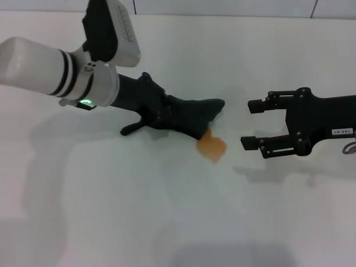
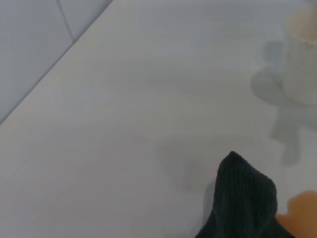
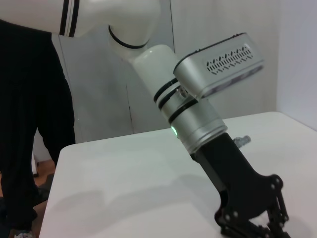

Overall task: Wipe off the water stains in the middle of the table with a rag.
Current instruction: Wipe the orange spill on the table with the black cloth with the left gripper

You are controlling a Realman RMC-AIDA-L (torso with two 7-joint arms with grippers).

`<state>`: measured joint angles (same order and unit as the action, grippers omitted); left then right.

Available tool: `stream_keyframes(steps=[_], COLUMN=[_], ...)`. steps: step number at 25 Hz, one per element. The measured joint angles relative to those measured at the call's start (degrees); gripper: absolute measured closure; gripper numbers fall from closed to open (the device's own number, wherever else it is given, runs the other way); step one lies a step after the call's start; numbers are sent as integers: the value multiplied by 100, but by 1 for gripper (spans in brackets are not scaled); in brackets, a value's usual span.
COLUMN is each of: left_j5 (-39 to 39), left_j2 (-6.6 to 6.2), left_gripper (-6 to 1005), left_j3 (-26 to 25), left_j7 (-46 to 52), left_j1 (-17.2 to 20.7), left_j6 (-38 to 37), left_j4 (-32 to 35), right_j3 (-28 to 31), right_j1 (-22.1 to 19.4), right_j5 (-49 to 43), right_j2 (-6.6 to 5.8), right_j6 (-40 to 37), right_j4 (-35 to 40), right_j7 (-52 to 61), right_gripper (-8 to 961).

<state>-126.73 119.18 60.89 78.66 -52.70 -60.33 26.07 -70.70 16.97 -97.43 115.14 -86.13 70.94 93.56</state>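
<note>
At centre frame the left gripper (image 1: 171, 104) has its jaws clamped on the rag (image 1: 203, 114), its edge touching the water stains (image 1: 212, 147) on the tabletop (image 1: 139, 211); the right gripper (image 1: 251, 123), jaws open, hovers right of the stain.

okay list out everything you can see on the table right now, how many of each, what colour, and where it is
water stains: one blotch, orange-brown, middle of the table, partly under the rag's edge
rag: one, very dark green-black, held at the left gripper, touching the blotch
table: one, white, fills the head view
left gripper: one, black, low over the table, shut on the rag
right gripper: one, black, open, hovering beside the blotch on the robot's right
</note>
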Motion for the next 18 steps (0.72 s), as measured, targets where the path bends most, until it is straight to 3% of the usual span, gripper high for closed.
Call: stream_keyframes(steps=[18], left_j5=[2255], left_j2=[42], left_gripper=[903], left_j3=[2839], left_j7=[28], left_j1=[78], left_j6=[52], left_j4=[87], right_j3=[-67], right_j1=[9], right_j5=[7], right_j2=[0], right_j6=[0], right_j4=[32], right_j7=[-2], right_gripper=[186])
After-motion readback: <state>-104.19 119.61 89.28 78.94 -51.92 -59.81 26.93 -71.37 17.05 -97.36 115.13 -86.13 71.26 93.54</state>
